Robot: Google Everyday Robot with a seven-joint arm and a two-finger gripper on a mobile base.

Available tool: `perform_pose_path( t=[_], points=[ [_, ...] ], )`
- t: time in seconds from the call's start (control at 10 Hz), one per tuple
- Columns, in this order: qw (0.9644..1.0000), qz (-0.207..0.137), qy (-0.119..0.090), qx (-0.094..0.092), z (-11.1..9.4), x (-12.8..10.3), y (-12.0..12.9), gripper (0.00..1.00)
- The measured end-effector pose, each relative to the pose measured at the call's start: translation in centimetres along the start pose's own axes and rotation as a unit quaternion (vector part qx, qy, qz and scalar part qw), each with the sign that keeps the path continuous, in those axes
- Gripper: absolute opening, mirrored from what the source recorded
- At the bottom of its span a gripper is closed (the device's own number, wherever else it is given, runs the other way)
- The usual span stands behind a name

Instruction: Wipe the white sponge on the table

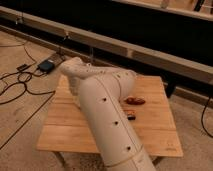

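The table (65,131) has a light bamboo-plank top and stands in the middle of the camera view. My big cream arm (107,112) rises from the bottom edge and bends at a joint (75,68) over the table's back left part. My gripper is shut and lies hidden below that bend, behind the arm. The white sponge is hidden from view, and I cannot see whether anything is held.
A reddish-brown object (135,100) and a small dark one (131,116) lie on the table right of the arm. A dark mark (170,146) sits at the front right corner. On the floor at left lie a blue device (46,65) and cables (15,85). A long low ledge (150,52) runs behind.
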Motion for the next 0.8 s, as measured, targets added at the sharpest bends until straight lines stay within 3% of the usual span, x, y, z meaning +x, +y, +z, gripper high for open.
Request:
perform_pose_path(
  t=[0.4,0.7,0.8],
  points=[
    [0.9987,-0.045,-0.005,-0.026,-1.0,-1.6,4.8,0.04],
    [0.9966,-0.073,0.013,-0.037,-1.9,0.5,7.5,0.04],
    [0.9958,-0.078,0.029,-0.036,-1.7,2.0,8.1,0.04]
  ],
)
